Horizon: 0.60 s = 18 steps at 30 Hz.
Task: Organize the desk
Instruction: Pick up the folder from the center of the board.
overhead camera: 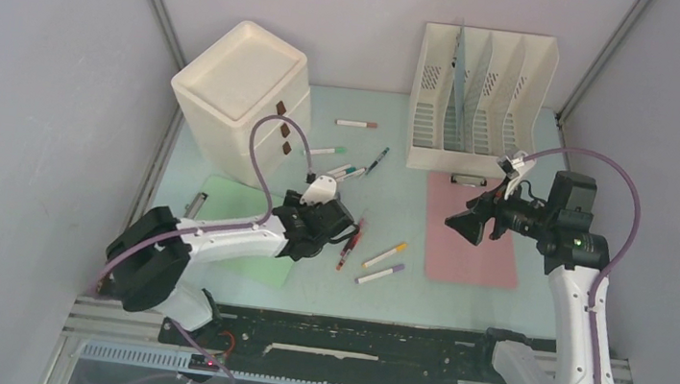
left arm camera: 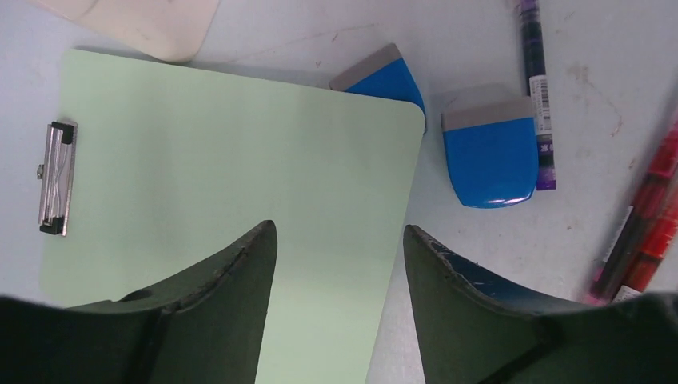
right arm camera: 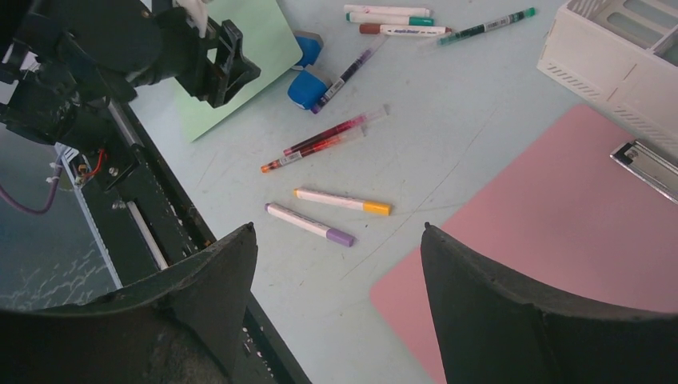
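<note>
Mint counter (overhead camera: 412, 200) ahead of both arm bases looks barely sorted: pens (right arm camera: 340, 200), blue erasers (left arm camera: 489, 156), pink clipboard (overhead camera: 471, 236) lie loose. Left fingers (left arm camera: 232, 304) stand parted over green clipboard (left arm camera: 224, 160); right fingers (right arm camera: 496, 304) gape; both empty.

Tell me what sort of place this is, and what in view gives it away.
Probably a mock office set-up inside a robot test cell: a pale green desk boxed in by plain grey walls, carrying a cream file rack, a cream drawer unit and a pink clipboard among loose markers.
</note>
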Tool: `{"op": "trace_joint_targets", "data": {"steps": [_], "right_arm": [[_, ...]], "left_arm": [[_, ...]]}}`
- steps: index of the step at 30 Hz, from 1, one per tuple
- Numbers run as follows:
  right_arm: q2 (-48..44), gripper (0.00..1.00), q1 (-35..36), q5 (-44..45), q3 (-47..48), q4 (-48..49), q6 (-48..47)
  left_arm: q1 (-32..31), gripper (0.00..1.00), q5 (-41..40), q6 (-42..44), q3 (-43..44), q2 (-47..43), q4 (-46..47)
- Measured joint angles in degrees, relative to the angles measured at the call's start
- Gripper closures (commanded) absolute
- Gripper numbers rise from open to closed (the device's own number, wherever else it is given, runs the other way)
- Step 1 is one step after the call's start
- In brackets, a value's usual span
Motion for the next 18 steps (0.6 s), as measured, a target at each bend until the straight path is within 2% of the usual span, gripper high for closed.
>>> {"op": "trace_joint_targets", "data": {"steps": [5,11,18], "right_arm": [[0.04,0.18,0.66,0.81,0.0,0.0,-0.13],[0.24,0.18,0.92,1.2,0.0,-0.02,-0.35],[0.61,0.18,1.29,1.25,0.0,0.0,-0.96]], "left_arm": [[-1.07,0.35,-0.33,0.0,0.02,3.85,0.61],[-2.32,0.48,-0.61,-0.48,0.24,7.98,2.01],[-2.36,0.53,-3.19,-1.11,0.28,12.41,2.23]]}}
